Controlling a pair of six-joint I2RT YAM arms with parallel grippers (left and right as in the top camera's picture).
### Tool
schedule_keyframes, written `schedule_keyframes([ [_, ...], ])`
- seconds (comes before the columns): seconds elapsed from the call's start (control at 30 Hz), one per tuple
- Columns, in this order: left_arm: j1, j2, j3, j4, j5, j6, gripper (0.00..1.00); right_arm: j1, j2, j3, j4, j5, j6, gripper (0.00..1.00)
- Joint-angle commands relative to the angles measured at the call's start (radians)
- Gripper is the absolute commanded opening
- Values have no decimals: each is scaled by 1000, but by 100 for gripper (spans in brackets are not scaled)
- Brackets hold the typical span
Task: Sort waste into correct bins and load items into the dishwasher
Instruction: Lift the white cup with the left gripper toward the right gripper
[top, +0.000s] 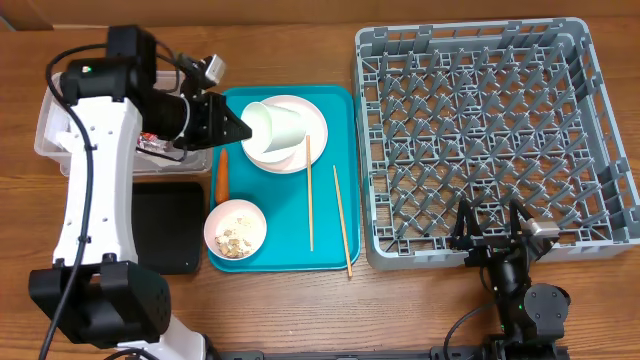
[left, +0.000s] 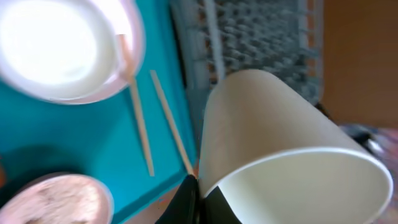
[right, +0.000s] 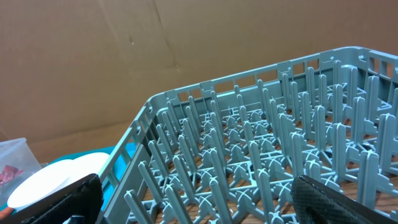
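Observation:
My left gripper (top: 243, 128) is shut on the rim of the small white cup (top: 272, 122), which lies tipped on its side in the air over a white bowl (top: 290, 150) on the teal tray (top: 335, 110). In the left wrist view one black finger is inside the cup (left: 292, 155) and one outside, at the gripper (left: 202, 193). A second bowl (top: 236, 230) holds beige food scraps. An orange carrot piece (top: 222, 175) and two chopsticks (top: 309, 190) lie on the tray. My right gripper (top: 492, 225) is open over the grey dishwasher rack's (top: 495, 140) near edge, nothing between its fingers (right: 336, 202).
A clear tub (top: 55, 135) at the far left holds a red wrapper (top: 155, 145), partly under my left arm. The black tray (top: 165, 225) sits in front of it. The rack's upright pegs (right: 249, 155) stand close ahead of the right gripper.

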Motion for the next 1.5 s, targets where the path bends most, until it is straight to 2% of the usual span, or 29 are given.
schedule_keyframes([
  [0.0, 3, 24, 8, -45, 317, 246, 4, -3, -9, -10, 3, 9, 4, 100],
  [0.27, 1, 51, 8, -69, 425, 314, 4, -3, -9, -10, 14, -89, 8, 100],
  [0.53, -6, 53, 7, -69, 425, 335, 4, -3, -8, 3, 22, -414, 10, 100],
  [0.77, -19, 56, 7, -65, 436, 333, 4, -3, 72, 203, -56, -562, 83, 100],
  [1.07, -110, 116, 7, -54, 507, 331, 4, -3, 507, 600, -246, -852, 82, 100],
  [1.1, -129, 133, 7, -34, 524, 336, 4, -3, 622, 668, -255, -968, 82, 100],
  [1.2, -153, 156, 7, -8, 554, 357, 4, -3, 787, 736, -152, -1238, 83, 100],
  [1.3, -177, 174, 7, -9, 590, 386, 4, -3, 912, 748, 46, -1471, 93, 100],
  [1.47, -213, 183, 7, -15, 599, 386, 4, -3, 1046, 748, 196, -1506, 117, 100],
])
